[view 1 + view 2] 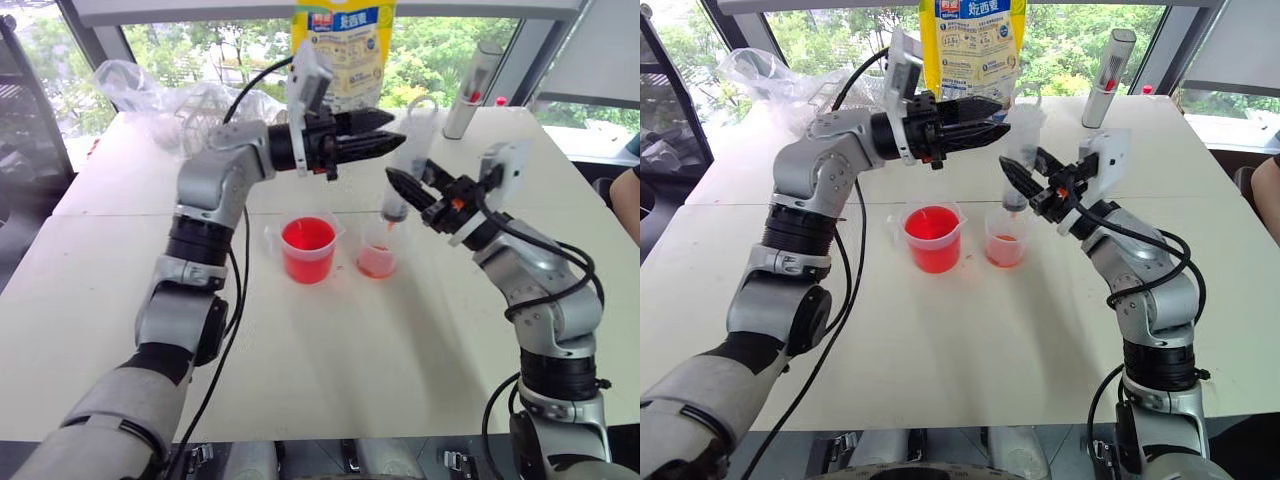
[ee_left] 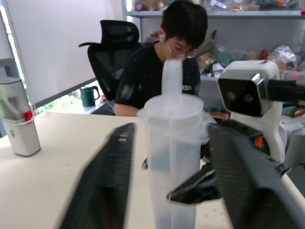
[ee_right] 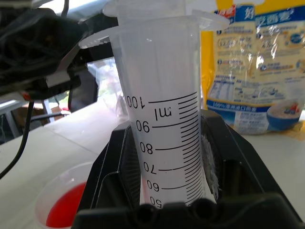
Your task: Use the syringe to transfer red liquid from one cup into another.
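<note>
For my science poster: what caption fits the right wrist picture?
Right gripper holds the syringe upright above the smaller cup.

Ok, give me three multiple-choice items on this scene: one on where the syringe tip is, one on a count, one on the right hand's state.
1. The syringe tip hangs over: A the wide red beaker; B the smaller pink cup; C bare table.
2. Cups holding red liquid: A one; B three; C two.
3. The right hand is: A shut on the syringe; B open; C shut on a cup.
Key: B, the tip sits above its rim; C, the beaker and the small cup; A, it clamps the barrel.
</note>
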`<state>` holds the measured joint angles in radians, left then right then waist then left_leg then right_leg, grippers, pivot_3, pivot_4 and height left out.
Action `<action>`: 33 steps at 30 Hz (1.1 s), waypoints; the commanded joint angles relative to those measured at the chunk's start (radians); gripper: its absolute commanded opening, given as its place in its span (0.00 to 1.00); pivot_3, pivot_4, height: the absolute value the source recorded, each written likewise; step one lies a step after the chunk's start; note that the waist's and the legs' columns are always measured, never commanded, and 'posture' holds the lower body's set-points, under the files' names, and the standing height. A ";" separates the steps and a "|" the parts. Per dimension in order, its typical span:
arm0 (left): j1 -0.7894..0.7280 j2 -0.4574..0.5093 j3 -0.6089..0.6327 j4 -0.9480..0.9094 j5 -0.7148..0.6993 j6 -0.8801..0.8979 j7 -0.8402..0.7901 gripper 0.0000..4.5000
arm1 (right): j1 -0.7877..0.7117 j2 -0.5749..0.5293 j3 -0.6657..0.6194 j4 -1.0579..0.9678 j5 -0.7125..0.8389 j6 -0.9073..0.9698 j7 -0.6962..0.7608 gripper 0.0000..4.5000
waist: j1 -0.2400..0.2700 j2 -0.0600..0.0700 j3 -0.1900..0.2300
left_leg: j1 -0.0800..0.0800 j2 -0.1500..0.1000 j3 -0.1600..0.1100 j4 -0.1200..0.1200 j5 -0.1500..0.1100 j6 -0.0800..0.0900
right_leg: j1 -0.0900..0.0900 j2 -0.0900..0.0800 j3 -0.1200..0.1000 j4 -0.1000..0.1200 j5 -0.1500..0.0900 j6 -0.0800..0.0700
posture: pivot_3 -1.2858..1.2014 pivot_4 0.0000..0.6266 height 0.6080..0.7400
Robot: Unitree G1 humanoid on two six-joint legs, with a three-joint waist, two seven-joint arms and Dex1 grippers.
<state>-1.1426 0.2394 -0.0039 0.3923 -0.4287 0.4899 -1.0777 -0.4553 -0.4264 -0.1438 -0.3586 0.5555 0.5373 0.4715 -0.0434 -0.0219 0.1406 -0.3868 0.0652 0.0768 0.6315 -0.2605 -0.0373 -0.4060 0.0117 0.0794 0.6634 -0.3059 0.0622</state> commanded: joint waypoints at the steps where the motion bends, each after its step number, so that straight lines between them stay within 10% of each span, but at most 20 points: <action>1: -0.052 0.042 0.083 -0.015 -0.044 0.015 0.050 0.87 | -0.039 0.005 -0.014 -0.074 0.032 -0.013 -0.003 0.30 | -0.002 0.000 0.000 | 0.000 0.000 0.000 0.000 0.000 0.000 | 0.000 0.000 0.000 0.000 0.000 0.000 | 0.52 0.24 1.00; 12: 0.158 0.270 0.146 -0.248 -0.106 0.135 0.053 0.87 | -0.054 -0.016 -0.020 -0.044 0.033 0.033 -0.020 0.30 | -0.002 0.000 0.000 | 0.001 0.001 0.000 0.000 0.000 0.000 | 0.000 -0.002 0.000 0.001 0.000 0.000 | 0.52 0.24 1.00; 20: 0.386 0.341 0.152 -0.480 -0.156 0.206 0.101 0.87 | -0.453 -0.169 -0.240 0.266 0.296 0.607 -0.208 0.30 | 0.005 0.001 0.000 | 0.001 0.001 0.000 0.000 0.001 -0.001 | 0.001 -0.006 0.000 0.002 0.000 0.000 | 0.52 0.24 1.00; 33: 0.512 0.322 0.151 -0.635 -0.200 0.207 0.201 0.87 | -0.554 -0.387 0.144 0.637 0.091 0.997 -0.072 0.30 | -0.001 0.001 0.000 | -0.001 0.001 0.001 -0.003 0.000 0.001 | -0.002 -0.005 0.001 -0.002 0.000 0.000 | 0.52 0.24 1.00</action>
<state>-0.6316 0.5560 0.1312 -0.2014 -0.6060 0.7034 -0.8866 -0.9906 -0.7981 -0.0016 0.2855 0.6685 1.5349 0.3743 -0.0448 -0.0213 0.1405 -0.3879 0.0658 0.0774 0.6293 -0.2608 -0.0367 -0.4077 0.0067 0.0808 0.6613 -0.3059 0.0618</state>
